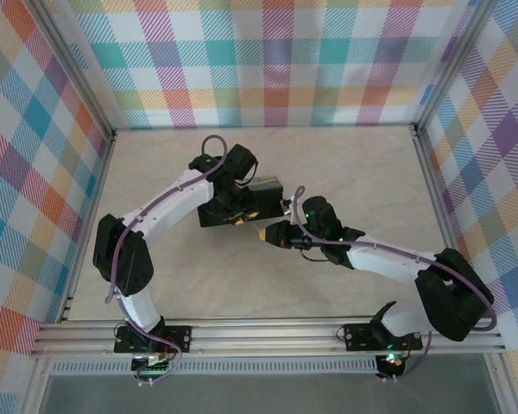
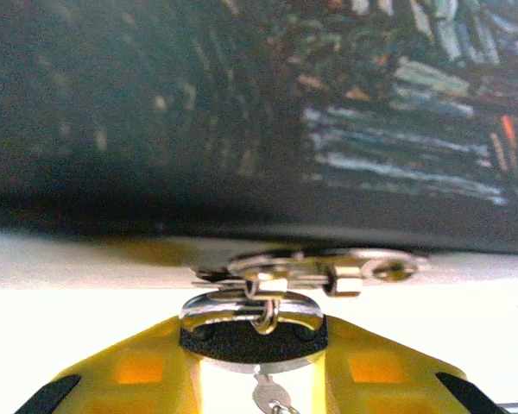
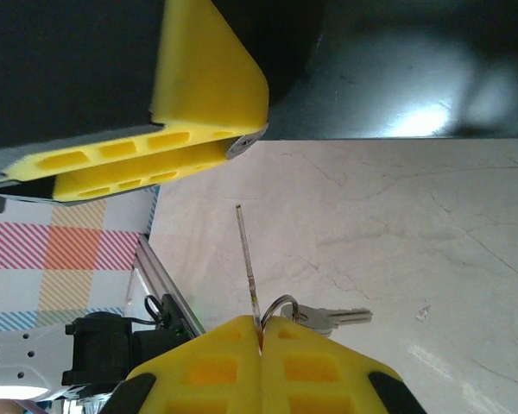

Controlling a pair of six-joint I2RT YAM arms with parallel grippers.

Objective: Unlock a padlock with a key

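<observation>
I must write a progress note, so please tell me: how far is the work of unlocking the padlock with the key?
Done: the left gripper grips the padlock, which hangs in the hasp of the box; the right gripper is shut on the key. In hand: the key's blade points at the left gripper's fingers, with a gap between. Left: insert the key, turn it, free the shackle, which looks closed.

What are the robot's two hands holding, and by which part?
The right gripper pinches the key by its head; the left gripper squeezes the padlock by its body.
</observation>
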